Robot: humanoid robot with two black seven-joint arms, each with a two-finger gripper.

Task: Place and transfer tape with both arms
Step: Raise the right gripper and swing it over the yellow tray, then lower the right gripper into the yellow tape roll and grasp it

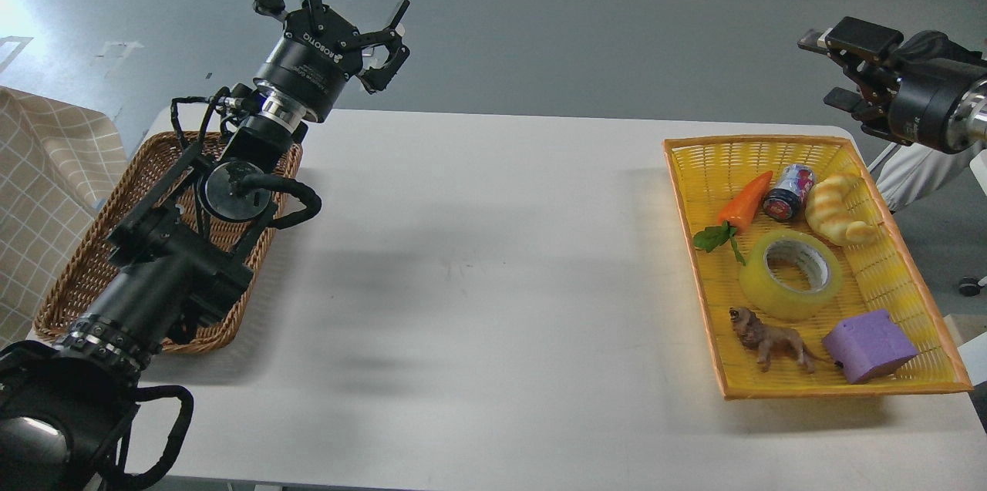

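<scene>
On the right side of the white counter (478, 283), a yellow basket (917, 298) holds the tape (790, 275), lying flat with its core hole facing up. Around it sit a toy carrot (744, 202), a small can (788, 193), a bread toy (837, 208), a toy lion (773, 341) and a purple block (869, 346). Beyond the basket's far right corner, the right hand (829, 71) hangs raised, fingers apart and holding nothing, well apart from the tape. Far across the counter, the left hand (339, 13) is raised above the brown wicker basket (85, 260), its fingers spread wide and empty.
</scene>
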